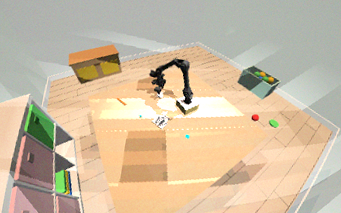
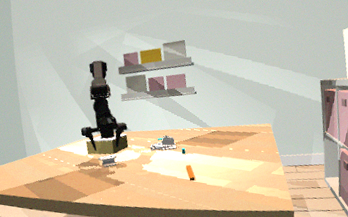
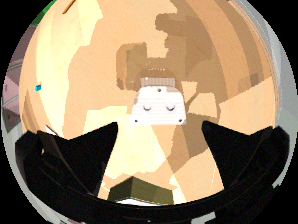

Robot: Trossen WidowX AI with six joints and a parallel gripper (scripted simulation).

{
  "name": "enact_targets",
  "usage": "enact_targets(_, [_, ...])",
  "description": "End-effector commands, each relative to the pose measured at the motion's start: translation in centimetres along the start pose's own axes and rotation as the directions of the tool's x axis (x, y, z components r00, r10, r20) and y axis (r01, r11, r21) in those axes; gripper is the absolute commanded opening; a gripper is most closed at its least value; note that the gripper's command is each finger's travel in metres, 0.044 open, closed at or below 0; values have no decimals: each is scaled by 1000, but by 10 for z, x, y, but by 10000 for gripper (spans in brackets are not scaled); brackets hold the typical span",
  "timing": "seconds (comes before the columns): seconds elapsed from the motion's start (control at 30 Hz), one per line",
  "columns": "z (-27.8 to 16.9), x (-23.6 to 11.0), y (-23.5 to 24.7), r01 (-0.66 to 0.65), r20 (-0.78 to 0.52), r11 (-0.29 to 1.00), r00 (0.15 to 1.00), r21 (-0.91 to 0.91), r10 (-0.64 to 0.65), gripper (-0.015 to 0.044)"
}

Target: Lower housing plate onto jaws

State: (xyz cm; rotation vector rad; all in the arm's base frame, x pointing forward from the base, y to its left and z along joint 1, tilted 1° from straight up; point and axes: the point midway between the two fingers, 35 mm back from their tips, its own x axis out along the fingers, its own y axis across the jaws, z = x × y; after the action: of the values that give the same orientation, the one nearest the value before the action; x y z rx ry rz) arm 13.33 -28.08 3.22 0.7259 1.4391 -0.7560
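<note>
The housing plate (image 3: 159,105) (image 2: 108,161) (image 1: 160,96) is a small white piece with round holes and a ribbed end. It lies on the table, apart from the jaw assembly. The jaw assembly (image 1: 161,120) (image 2: 163,144) is a white and dark piece standing elsewhere on the table; its jaws and stubs are too small to make out. My gripper (image 3: 161,126) (image 2: 104,148) is open and empty, pointing down above the housing plate. In the wrist view the plate shows between and just beyond the two fingertips.
An olive box (image 1: 187,107) (image 2: 107,146) (image 3: 142,191) stands at the arm's base. An orange stick (image 1: 121,102) (image 2: 190,172) and a small teal block (image 1: 140,116) (image 2: 183,151) (image 3: 38,88) lie on the table. A cyan piece (image 1: 188,136) lies beyond the jaw assembly.
</note>
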Motion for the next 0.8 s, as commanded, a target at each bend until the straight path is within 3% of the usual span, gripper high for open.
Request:
enact_targets(0.0, [-1,7,1,-5,2,1000,1000,5,5,440])
enact_targets(0.77, [-1,29,1,-5,1,1000,1000,5,5,440])
